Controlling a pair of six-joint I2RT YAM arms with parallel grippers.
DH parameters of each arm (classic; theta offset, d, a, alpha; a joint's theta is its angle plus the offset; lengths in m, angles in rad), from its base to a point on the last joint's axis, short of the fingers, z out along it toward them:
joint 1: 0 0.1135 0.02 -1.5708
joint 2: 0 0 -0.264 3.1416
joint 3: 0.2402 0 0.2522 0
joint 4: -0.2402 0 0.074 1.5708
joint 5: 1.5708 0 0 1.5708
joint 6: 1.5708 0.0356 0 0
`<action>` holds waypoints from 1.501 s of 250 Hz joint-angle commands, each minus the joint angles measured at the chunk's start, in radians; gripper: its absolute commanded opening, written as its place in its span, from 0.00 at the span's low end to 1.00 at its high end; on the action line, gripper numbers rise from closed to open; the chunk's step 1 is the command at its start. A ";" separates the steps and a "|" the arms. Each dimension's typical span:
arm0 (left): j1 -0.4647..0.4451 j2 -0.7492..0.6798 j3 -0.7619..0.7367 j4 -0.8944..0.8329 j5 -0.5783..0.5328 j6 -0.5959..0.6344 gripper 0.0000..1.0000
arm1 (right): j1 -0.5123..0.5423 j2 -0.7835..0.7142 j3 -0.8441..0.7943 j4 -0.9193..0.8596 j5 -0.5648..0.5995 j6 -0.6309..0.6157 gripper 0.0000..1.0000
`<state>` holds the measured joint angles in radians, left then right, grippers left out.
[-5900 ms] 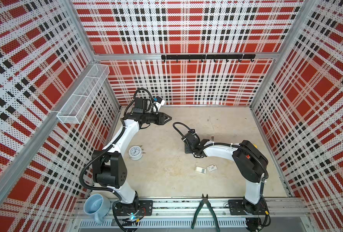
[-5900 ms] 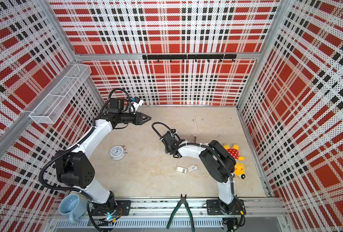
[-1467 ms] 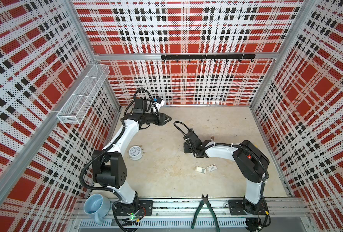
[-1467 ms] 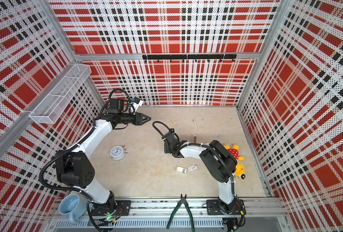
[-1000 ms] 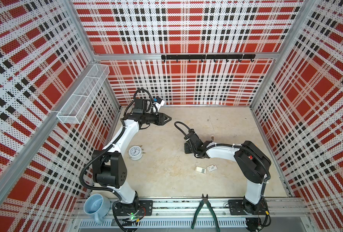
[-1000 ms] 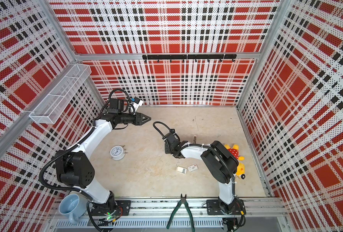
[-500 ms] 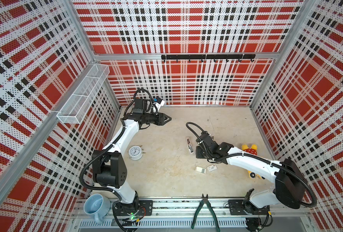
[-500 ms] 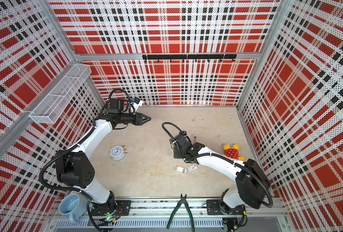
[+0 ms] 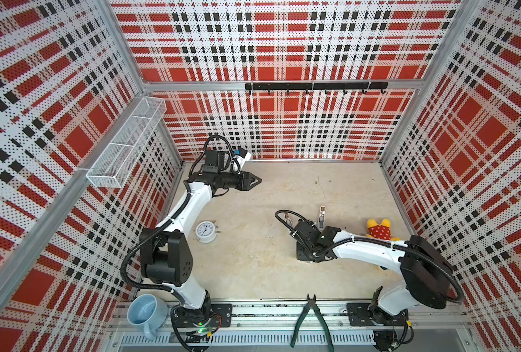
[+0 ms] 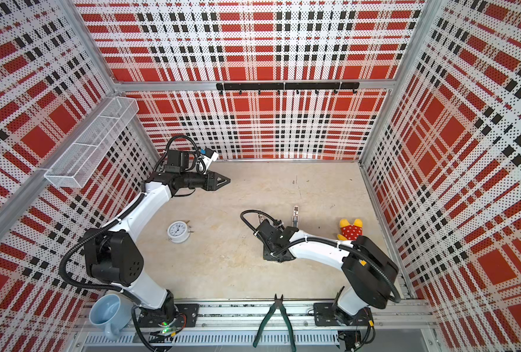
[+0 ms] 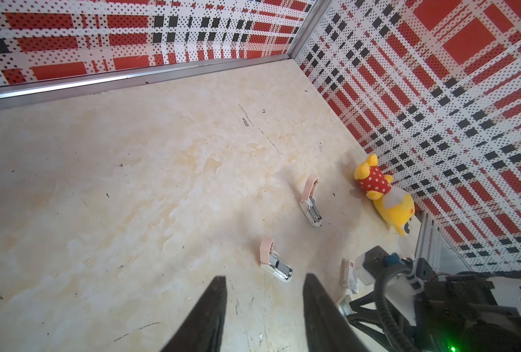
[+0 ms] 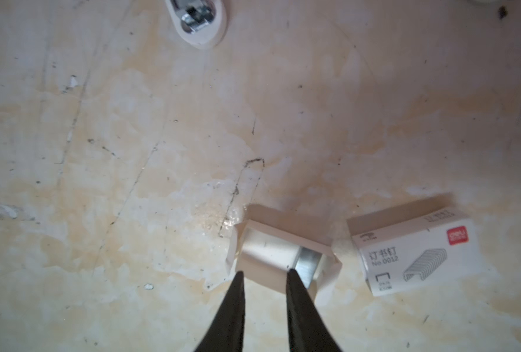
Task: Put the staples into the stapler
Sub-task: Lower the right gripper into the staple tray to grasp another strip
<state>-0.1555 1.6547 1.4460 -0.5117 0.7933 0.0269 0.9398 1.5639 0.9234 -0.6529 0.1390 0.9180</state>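
right end effector (image 12: 264,272), beige floor (image 9: 253,274), plaid walls (image 9: 283,45)

Both top views are bright and evenly lit from overhead, sharp, with the plaid walls (image 9: 283,45) bowing at the edges; shadows are soft; the right wrist view is dimmer and softer, with a small glint on the tabletop (image 12: 213,219).
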 commanded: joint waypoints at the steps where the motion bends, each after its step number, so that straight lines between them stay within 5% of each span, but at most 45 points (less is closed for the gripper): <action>1: -0.007 -0.035 -0.009 0.030 0.019 -0.012 0.45 | 0.007 0.024 0.021 -0.024 0.022 0.040 0.25; 375: -0.005 -0.040 -0.022 0.045 0.024 -0.016 0.45 | 0.022 0.116 0.083 -0.129 0.098 0.060 0.27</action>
<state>-0.1585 1.6463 1.4357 -0.4870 0.8047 0.0254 0.9546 1.6642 0.9844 -0.7605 0.2119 0.9661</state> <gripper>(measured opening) 0.450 0.269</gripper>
